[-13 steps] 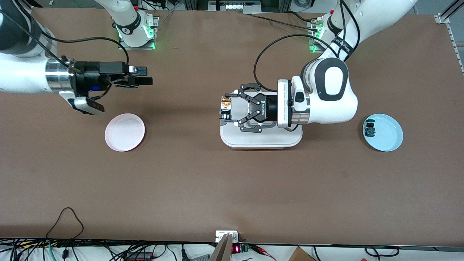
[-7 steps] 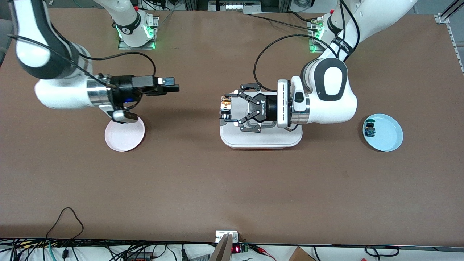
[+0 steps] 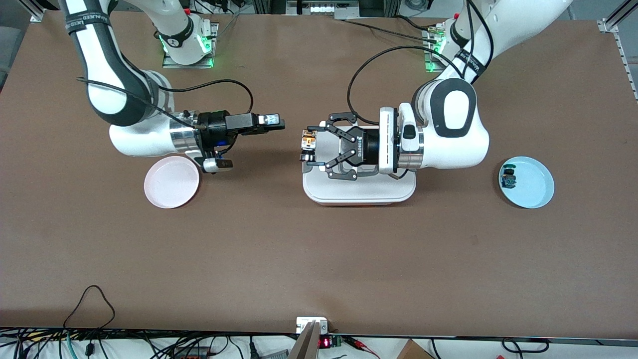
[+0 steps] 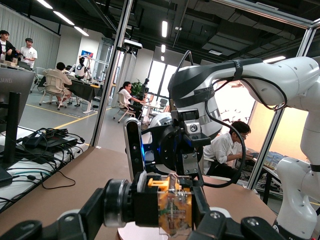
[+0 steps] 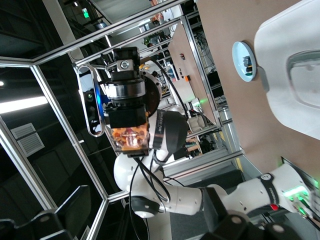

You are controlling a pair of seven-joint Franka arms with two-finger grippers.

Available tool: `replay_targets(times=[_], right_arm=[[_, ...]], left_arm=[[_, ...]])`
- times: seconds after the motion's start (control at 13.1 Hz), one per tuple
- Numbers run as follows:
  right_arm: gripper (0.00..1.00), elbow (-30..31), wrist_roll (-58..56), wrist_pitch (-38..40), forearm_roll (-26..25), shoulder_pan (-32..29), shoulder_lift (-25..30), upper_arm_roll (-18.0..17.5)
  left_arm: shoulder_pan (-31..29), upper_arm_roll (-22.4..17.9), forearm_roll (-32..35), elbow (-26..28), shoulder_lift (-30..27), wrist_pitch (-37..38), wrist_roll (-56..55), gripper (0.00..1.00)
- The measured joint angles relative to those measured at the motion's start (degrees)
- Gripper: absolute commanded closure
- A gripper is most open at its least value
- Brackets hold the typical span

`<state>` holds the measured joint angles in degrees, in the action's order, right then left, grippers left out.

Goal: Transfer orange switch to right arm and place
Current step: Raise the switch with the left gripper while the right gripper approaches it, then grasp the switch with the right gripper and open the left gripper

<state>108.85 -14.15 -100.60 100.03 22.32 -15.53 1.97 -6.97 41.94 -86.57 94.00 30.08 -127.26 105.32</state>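
Observation:
My left gripper [image 3: 308, 148] is shut on the orange switch [image 3: 308, 143] and holds it sideways in the air over the edge of the white tray [image 3: 359, 193]. In the left wrist view the switch [image 4: 174, 205] sits between the pads, its orange body and black barrel showing. My right gripper [image 3: 279, 122] is open and empty. It hangs level over the table between the pink plate [image 3: 171, 182] and the tray, pointing at the switch with a small gap left. The right wrist view shows the switch [image 5: 129, 138] straight ahead, and my right gripper [image 5: 145, 225] has its fingers spread wide.
A light blue plate [image 3: 536, 192] at the left arm's end of the table holds a small part with a blue top [image 3: 509, 178]. A small box [image 3: 312, 325] and cables lie along the table edge nearest the front camera.
My right arm has swung from over the table's end toward the middle, bringing its open gripper close to the switch. My left gripper has shifted slightly toward it, still holding the switch.

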Motion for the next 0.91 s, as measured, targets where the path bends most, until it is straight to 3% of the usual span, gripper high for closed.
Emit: replay_targets(times=[0.23, 0.91], right_arm=[[0.0, -0.5, 0.0, -4.1, 2.6, 2.9, 0.2, 0.0], [0.06, -1.1, 0.0, -6.1, 2.7, 3.5, 0.2, 0.1]], left_arm=[[0.0, 0.1, 0.0, 0.0, 0.0, 0.0, 0.0, 0.99], [0.9, 2.3, 0.0, 1.7, 0.0, 0.0, 0.0, 1.0]])
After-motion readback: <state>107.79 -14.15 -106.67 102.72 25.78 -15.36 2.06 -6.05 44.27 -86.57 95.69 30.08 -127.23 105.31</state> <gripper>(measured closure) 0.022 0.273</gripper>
